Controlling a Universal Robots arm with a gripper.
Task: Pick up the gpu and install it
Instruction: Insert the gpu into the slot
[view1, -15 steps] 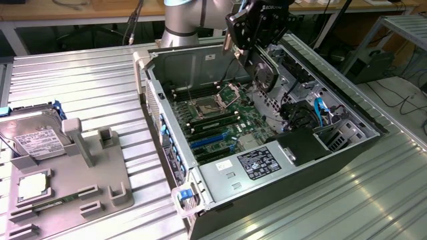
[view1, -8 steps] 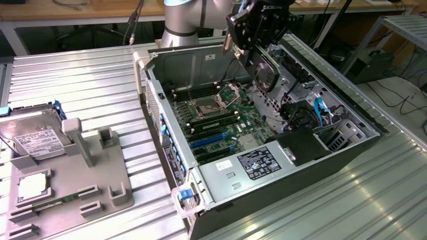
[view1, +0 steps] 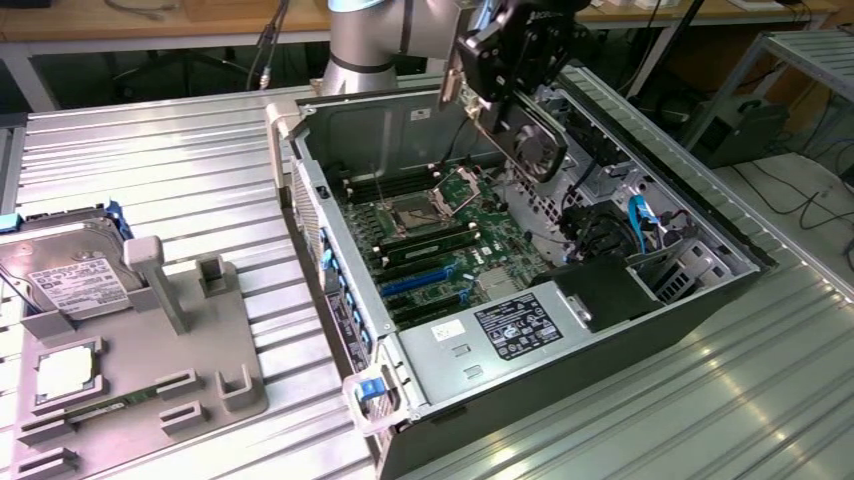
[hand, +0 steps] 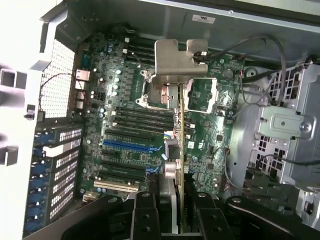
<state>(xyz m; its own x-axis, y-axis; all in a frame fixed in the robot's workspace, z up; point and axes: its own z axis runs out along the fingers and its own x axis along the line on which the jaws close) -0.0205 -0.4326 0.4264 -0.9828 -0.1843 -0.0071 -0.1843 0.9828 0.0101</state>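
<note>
My gripper (view1: 501, 95) hangs over the open computer case (view1: 694, 215), shut on the gpu (view1: 537, 150). The card is held upright above the motherboard (view1: 427, 240), clear of it, with its round fan facing the exterior view's right. In the wrist view the gpu (hand: 181, 130) appears edge-on between the black fingers (hand: 145, 212), and its silvery bracket (hand: 172, 62) is at the far end. Under it lie the motherboard (hand: 125, 100) and a blue expansion slot (hand: 127, 145). That blue slot (view1: 414, 282) sits toward the case's near side.
A grey parts holder (view1: 147, 370) stands at the exterior view's left with a hard drive (view1: 67, 280) and a processor chip (view1: 67, 372) on it. Inside the case are the labelled power supply (view1: 527, 325), drive cages (hand: 285, 125) and loose cables (view1: 641, 225).
</note>
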